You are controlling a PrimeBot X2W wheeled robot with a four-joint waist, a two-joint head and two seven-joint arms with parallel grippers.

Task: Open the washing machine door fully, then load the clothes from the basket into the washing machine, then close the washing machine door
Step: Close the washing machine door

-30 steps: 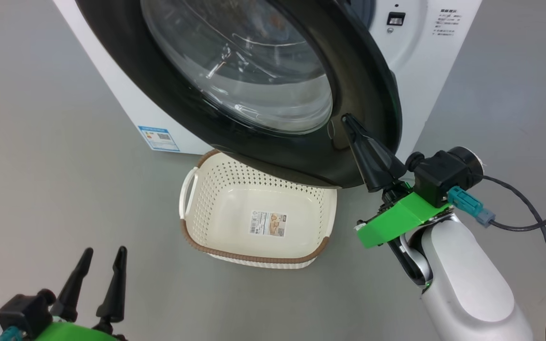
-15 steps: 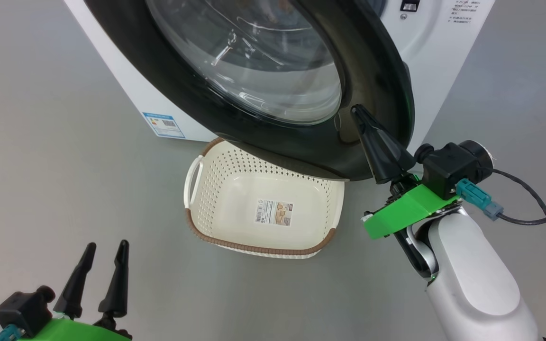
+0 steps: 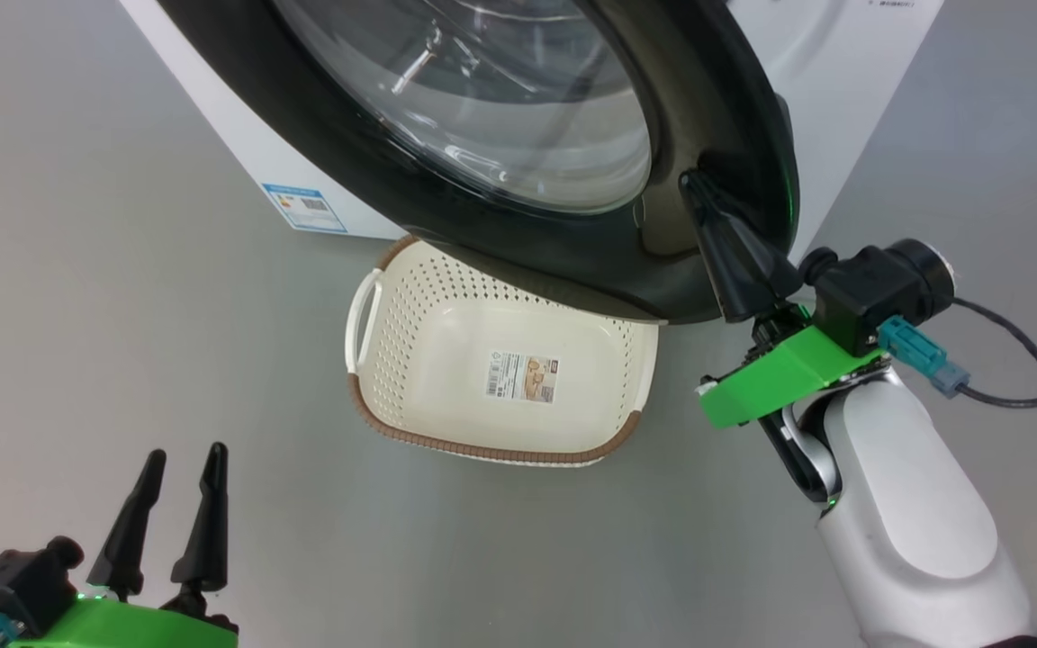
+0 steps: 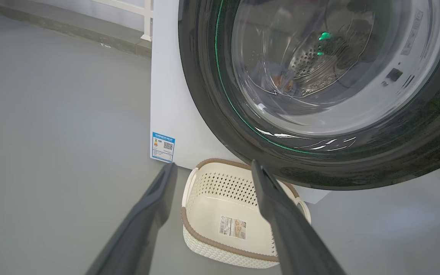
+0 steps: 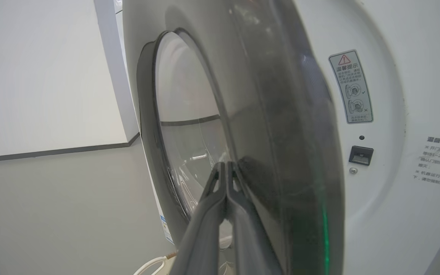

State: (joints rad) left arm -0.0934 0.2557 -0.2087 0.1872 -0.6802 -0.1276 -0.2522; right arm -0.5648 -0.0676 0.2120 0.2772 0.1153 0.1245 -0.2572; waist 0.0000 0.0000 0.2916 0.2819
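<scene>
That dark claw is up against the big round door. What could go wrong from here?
The shut right gripper meets the washing machine door by its narrow tip on a glossy curved rim, so it might slide off. The basket sits just below the door's lower edge; the door could perhaps clip it.

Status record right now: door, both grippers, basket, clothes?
Door: washing machine door ajar, swung close to the washing machine front, latch slot uncovered
Right arm: right gripper shut, fingertips against the door's black rim
Left arm: left gripper open, holding nothing, apart from the basket
Basket: basket on the floor below the door, empty
Clothes: clothes glimpsed through the door glass, inside the machine
</scene>
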